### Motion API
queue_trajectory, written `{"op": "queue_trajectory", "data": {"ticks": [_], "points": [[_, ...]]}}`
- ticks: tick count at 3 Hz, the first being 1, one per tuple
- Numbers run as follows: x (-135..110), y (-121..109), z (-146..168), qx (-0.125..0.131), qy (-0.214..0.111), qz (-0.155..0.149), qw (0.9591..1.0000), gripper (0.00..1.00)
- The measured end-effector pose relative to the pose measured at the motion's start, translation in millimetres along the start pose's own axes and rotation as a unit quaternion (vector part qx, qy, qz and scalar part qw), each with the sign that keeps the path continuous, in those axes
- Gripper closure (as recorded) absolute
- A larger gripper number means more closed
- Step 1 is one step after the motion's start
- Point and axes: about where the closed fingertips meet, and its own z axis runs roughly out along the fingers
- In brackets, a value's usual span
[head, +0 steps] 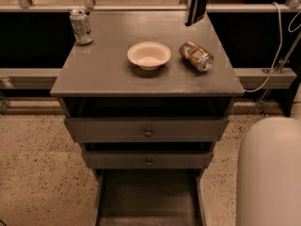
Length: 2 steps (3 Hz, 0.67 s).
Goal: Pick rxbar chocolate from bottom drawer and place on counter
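The pincer [196,8] hangs over the bench [108,69] at its 1 o'clock corner; its grip cannot be told. No chocolate bar shows in the open bottom drawer [148,197]. An arm dropping there may knock the can [196,56], lying sideways, off the 3 o'clock edge

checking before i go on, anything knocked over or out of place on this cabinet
The gold-brown can lies on its side on the counter, right of the white bowl, while the silver can at back left stands upright. The gripper hangs above the counter's back right. Nothing spilled shows.
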Motion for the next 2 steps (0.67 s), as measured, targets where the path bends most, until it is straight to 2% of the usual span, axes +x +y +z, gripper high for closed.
{"op": "queue_trajectory", "data": {"ticks": [1, 2], "points": [[14.7, 12.0, -12.2, -0.011, 0.031, 0.022, 0.9992, 1.00], [29.9, 31.7, -14.3, -0.039, 0.056, 0.051, 0.9964, 1.00]]}}
